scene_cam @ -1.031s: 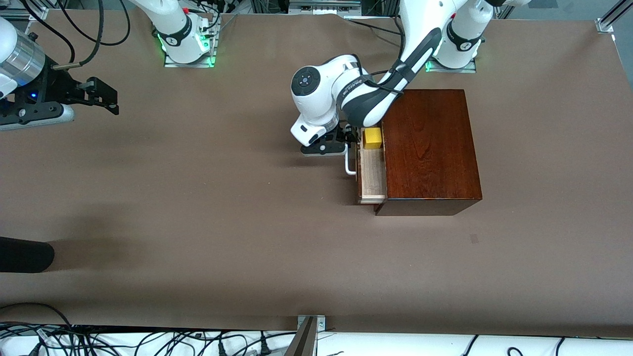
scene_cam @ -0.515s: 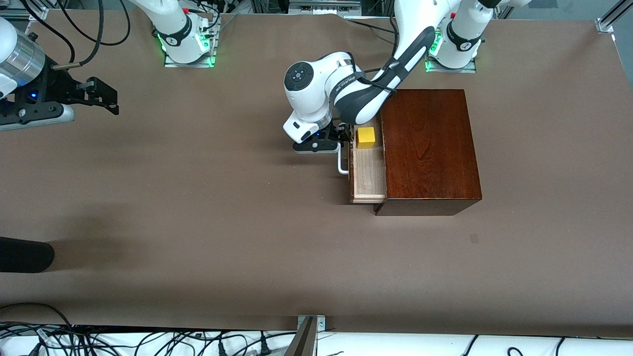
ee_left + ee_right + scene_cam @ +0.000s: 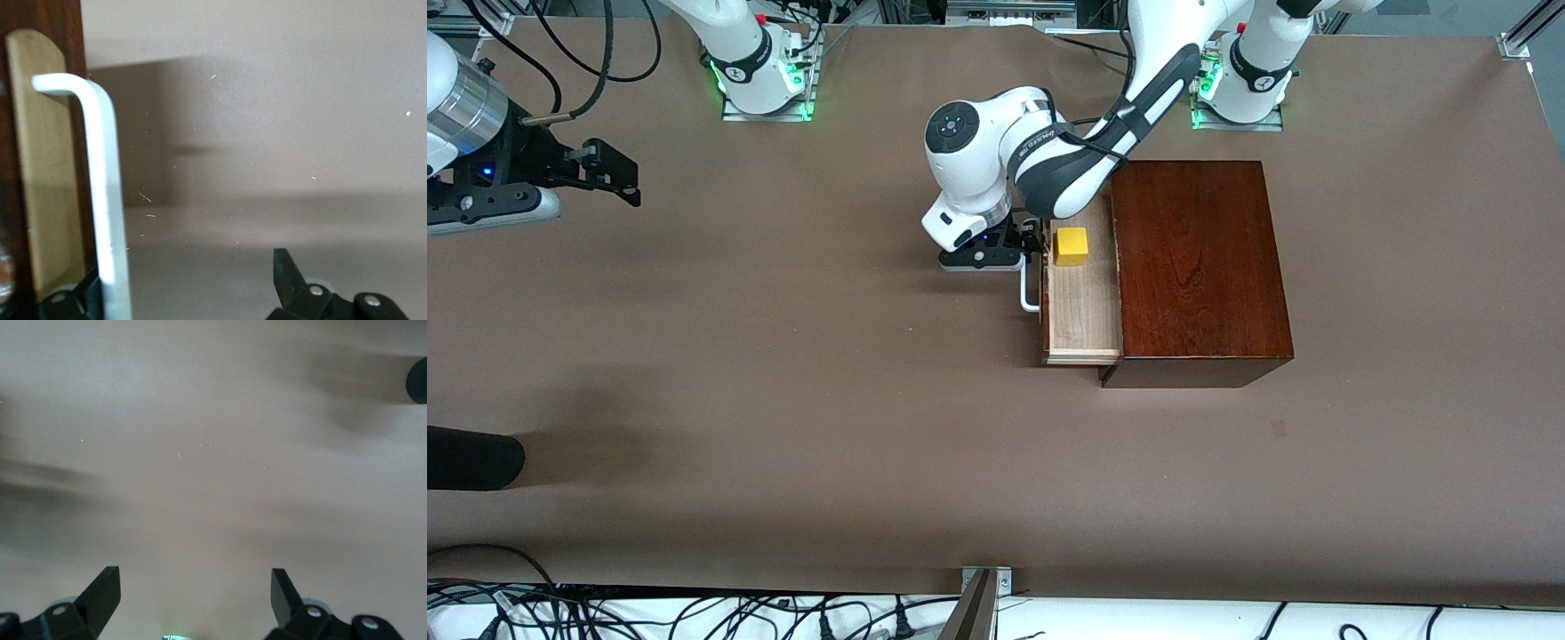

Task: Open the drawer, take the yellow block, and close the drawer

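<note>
The drawer (image 3: 1083,307) of the dark reddish-brown box (image 3: 1196,267) stands partly pulled out toward the right arm's end of the table, its pale inside showing. The yellow block (image 3: 1071,246) sits in the drawer, at the end farther from the front camera. My left gripper (image 3: 1032,253) is at the white handle (image 3: 1028,293). In the left wrist view the gripper (image 3: 187,273) is open, with one finger tucked between the handle (image 3: 107,200) and the drawer front (image 3: 43,167). My right gripper (image 3: 618,173) waits open and empty over the table's right-arm end; the right wrist view (image 3: 193,577) shows mostly bare table.
A dark rounded object (image 3: 471,458) lies at the table's right-arm end, near the front camera; it also shows in the right wrist view (image 3: 417,380). Cables run along the table's edge nearest the front camera.
The drawer has slid farther out toward the right arm's end, drawn by my left gripper at the handle. The yellow block rode along in it. The right arm has not moved.
</note>
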